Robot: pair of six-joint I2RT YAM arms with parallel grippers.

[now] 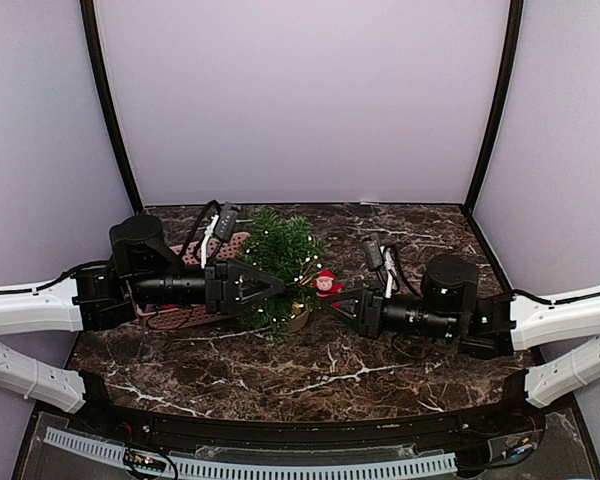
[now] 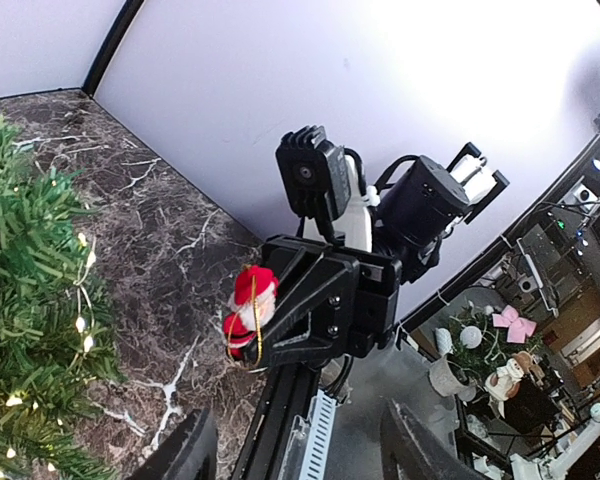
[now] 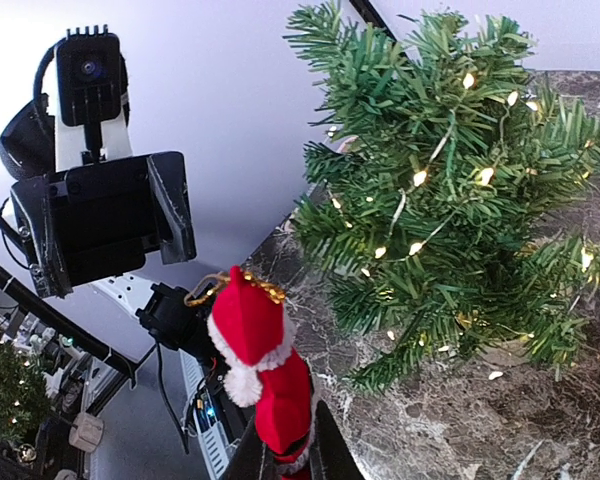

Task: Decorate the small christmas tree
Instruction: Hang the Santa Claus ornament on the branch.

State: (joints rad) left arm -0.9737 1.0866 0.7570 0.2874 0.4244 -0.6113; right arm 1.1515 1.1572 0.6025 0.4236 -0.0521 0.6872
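small christmas tree (image 1: 280,255), tiny lights lit, stands in its tan pot (image 1: 299,319) about mid-way across the dark marbled table (image 1: 380,375), just beside the pink basket (image 1: 185,316). right gripper (image 1: 335,298) is clenched on the lower body of a santa ornament (image 3: 270,380); its gold loop (image 3: 208,292) is free at the hat, and the ornament is held close beside the tree on the side away from the basket. left gripper (image 1: 277,286) sits at the basket side of the tree, fingers spread, nothing between them.
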